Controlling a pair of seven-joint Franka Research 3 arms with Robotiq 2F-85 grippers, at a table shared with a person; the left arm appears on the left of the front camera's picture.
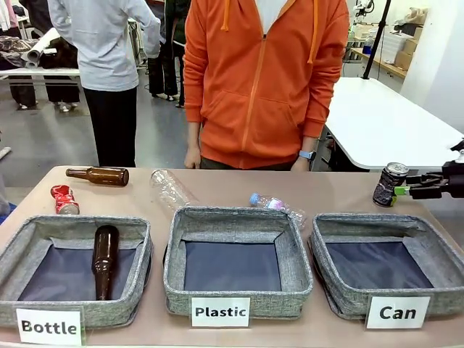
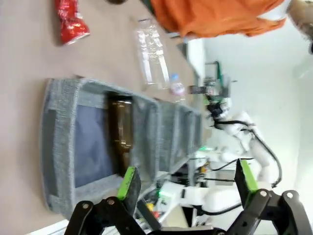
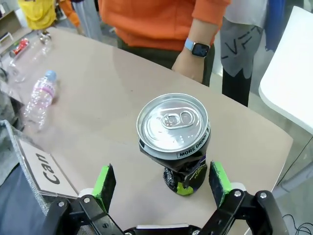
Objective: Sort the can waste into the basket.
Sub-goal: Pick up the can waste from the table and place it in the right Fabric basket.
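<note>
Though edge-cropped, end effector [image 1: 403,191] beside can [image 1: 389,184]

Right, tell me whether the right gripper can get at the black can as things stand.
Probably yes. The right gripper is open and the upright black can stands right in front of its spread fingers, with nothing between them on the table.

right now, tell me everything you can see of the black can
The black can stands on the tan table just behind the Can basket. It looks metal: silver top with its pull tab flat, black body with green print, dented below the rim so the top tilts. The right gripper is open, one finger on each side, neither visibly touching it.
</note>
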